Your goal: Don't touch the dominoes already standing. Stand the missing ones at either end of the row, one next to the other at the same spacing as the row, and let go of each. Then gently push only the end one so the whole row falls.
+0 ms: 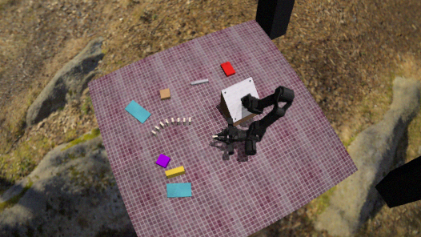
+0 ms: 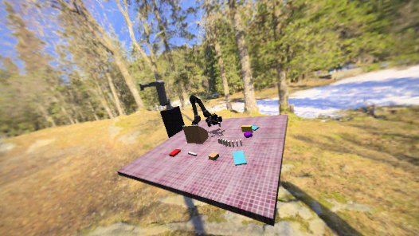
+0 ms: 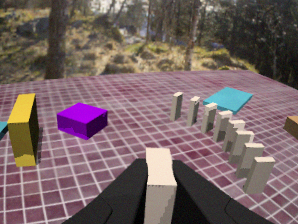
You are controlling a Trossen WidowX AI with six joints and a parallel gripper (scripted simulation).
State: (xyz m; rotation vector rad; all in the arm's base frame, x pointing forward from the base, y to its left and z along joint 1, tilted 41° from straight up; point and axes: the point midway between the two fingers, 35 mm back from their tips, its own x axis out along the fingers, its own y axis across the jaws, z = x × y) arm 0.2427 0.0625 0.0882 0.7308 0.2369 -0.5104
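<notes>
My gripper (image 1: 216, 137) (image 3: 157, 169) is shut on a cream domino (image 1: 214, 137) (image 3: 160, 200), which stands up between the fingertips in the wrist view. Its shadow falls apart from it on the table, so it is held above the surface. Several cream dominoes stand upright in a curved row. One end domino (image 1: 190, 121) (image 3: 259, 175) is the nearest to my gripper, to the right in the wrist view. The other end domino (image 1: 154, 133) (image 3: 176, 106) is farther off. My gripper is apart from the row. The held domino's lower part is out of the wrist view.
A purple block (image 1: 163, 160) (image 3: 82, 120) and a yellow block (image 1: 174, 172) (image 3: 24, 130) stand left in the wrist view. Two cyan plates (image 1: 138, 111) (image 1: 178, 190), a brown block (image 1: 165, 94), a grey bar (image 1: 199, 82) and a red block (image 1: 227, 69) lie around. A white-topped box (image 1: 236, 96) stands under the arm.
</notes>
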